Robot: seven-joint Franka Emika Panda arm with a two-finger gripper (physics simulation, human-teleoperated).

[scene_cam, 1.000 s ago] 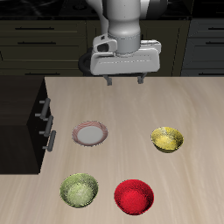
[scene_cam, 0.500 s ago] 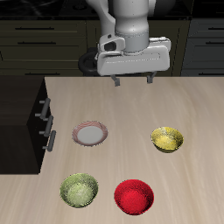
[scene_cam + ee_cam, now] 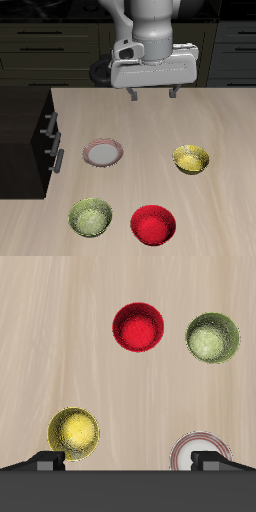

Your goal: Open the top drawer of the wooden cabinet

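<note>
the hand [image 3: 153, 94] hangs in the air above the back part of the bench [image 3: 140, 125], its two fingers [image 3: 131, 95] spread wide apart with nothing between them; in the wrist view only the two dark fingertips [image 3: 47, 462] show, one at each side, with bare wood between them.

closest below the hand lie the pink plate [image 3: 103, 153] and the yellow bowl [image 3: 192, 158], both nearer the bench's front edge than the hand, one to each side of it (in the wrist view the yellow bowl [image 3: 73, 431] sits just by one fingertip and the pink plate [image 3: 198, 450] just by the other). farther on toward the front edge are the green bowl [image 3: 91, 216] and the red bowl [image 3: 153, 224], well apart from the hand.

the wooden cabinet [image 3: 24, 140] stands on the bench, on the pink plate's side, well apart from the hand and lower than it. its top drawer [image 3: 46, 124] is the uppermost of the fronts with short silver handles, facing the bench; whether it stands out at all from the cabinet is hard to tell. the hand is not touching it.
</note>
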